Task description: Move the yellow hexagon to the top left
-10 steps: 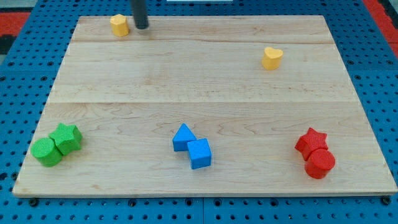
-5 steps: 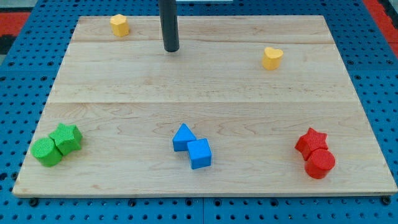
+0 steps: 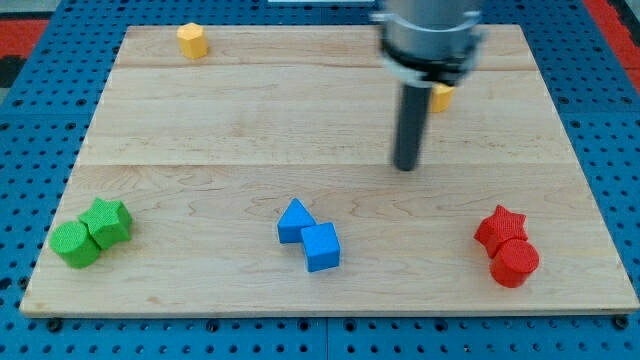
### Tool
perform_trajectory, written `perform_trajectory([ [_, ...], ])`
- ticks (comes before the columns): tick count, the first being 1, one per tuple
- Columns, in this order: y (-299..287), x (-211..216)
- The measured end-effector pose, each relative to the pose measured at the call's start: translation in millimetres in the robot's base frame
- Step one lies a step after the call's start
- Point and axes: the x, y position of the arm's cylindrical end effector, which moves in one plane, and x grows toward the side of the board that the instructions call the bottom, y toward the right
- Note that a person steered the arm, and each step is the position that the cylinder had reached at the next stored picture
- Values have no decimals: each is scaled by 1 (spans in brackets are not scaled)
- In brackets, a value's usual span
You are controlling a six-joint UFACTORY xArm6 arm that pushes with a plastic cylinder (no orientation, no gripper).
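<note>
The yellow hexagon [image 3: 192, 40] sits at the board's top left corner. My tip [image 3: 405, 166] is on the board right of centre, far from the hexagon, to its lower right. The rod and the arm's grey end cover most of the yellow heart [image 3: 443, 97] at the upper right; only a small yellow part shows beside the rod. My tip touches no block.
A green cylinder [image 3: 75, 245] and a green star [image 3: 108, 221] touch at the lower left. A blue triangle [image 3: 294, 219] and a blue cube [image 3: 321, 246] touch at bottom centre. A red star [image 3: 501, 227] and a red cylinder [image 3: 514, 262] touch at the lower right. The wooden board [image 3: 200, 130] lies on a blue pegboard.
My tip has moved from beside the yellow hexagon at the top left, down and to the right, past the board's centre. The arm now hides most of the yellow heart. No block moved.
</note>
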Motion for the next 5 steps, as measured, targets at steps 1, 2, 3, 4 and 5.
perform_trajectory([
  [1,107,15],
  [2,169,82],
  [3,165,151],
  [4,133,153],
  [5,117,169],
])
